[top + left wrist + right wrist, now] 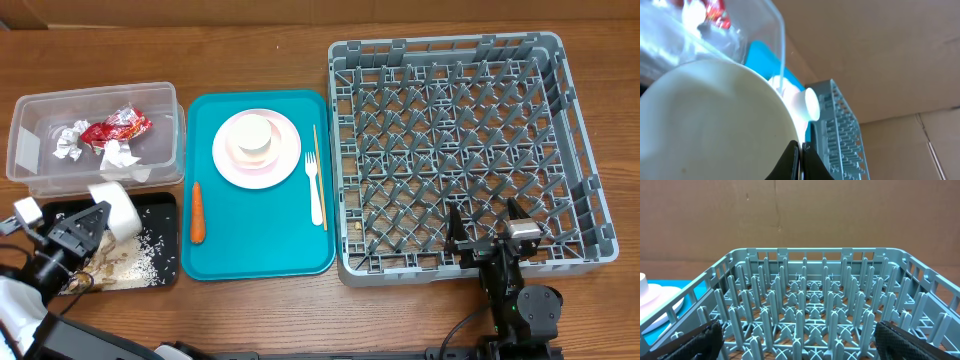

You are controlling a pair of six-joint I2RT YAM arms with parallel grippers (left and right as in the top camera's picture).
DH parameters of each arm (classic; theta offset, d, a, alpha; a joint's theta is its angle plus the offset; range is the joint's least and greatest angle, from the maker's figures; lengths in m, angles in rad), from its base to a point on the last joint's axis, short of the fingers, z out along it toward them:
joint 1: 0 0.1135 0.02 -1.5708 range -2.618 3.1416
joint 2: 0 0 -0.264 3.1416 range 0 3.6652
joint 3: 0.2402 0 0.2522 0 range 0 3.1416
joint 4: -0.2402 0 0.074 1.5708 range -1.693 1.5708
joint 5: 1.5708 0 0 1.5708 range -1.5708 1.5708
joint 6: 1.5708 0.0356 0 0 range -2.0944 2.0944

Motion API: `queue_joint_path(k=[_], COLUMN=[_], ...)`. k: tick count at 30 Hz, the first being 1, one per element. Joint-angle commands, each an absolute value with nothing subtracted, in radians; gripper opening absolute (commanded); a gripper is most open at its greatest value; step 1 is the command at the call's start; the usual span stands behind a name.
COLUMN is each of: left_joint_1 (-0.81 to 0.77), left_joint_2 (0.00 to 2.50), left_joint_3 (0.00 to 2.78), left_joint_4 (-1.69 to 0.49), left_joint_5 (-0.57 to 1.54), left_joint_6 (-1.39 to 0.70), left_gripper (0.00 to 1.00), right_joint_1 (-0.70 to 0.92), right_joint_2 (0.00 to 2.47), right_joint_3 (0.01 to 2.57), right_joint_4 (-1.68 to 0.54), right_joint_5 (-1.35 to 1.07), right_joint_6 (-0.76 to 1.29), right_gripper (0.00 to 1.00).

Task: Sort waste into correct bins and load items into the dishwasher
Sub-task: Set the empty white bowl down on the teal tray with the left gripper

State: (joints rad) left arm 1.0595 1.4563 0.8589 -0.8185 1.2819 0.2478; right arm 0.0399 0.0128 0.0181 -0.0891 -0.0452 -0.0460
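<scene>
White bowl (113, 207) sits tilted over black tray (160, 205), left jaws clamped on its rim. We judge the tilt sheds rice (148, 262) and scraps (100, 267) before racking. Right jaws stand wide apart, empty, at near edge of dish rack (420, 270).

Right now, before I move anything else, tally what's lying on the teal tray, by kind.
Pink plate: 1
White plate: 1
White cup: 1
White fork: 1
Wooden chopstick: 1
Carrot: 1
Total: 6
</scene>
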Motion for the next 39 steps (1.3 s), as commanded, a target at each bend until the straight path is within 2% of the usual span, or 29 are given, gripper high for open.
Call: queue_joint_path(k=[1, 11, 21, 29, 34, 39], left_joint_1=[0.964, 0.555, -0.043, -0.430, -0.542, -0.579], left_joint_2=[1.445, 1.360, 1.325, 1.422, 1.529, 1.633], left_joint_3=[0.947, 1.148, 1.140, 1.139, 1.139, 1.139], left_joint_4=[-0.847, -0.943, -0.984, -0.937, -0.893, -0.886], left_joint_5=[1.136, 0.726, 0.334, 0.023, 0.007, 0.008], left_joint_6=[0.148, -0.028, -0.191, -0.372, -0.411, -0.420], left_gripper=[0.04, 0.04, 0.04, 0.04, 0.04, 0.04], right_joint_1=[0.038, 0.038, 0.038, 0.038, 0.038, 0.038], right_joint_2=[0.005, 0.005, 0.005, 0.005, 0.005, 0.005], right_joint_3=[0.008, 0.008, 0.008, 0.008, 0.008, 0.008], right_joint_4=[-0.081, -0.081, -0.081, -0.081, -0.081, -0.081], right_joint_5=[-0.047, -0.047, -0.047, -0.047, -0.047, -0.047], right_joint_6=[-0.049, -0.049, -0.049, -0.049, -0.049, -0.049], right_gripper=[1.00, 1.00, 1.00, 1.00, 1.00, 1.00])
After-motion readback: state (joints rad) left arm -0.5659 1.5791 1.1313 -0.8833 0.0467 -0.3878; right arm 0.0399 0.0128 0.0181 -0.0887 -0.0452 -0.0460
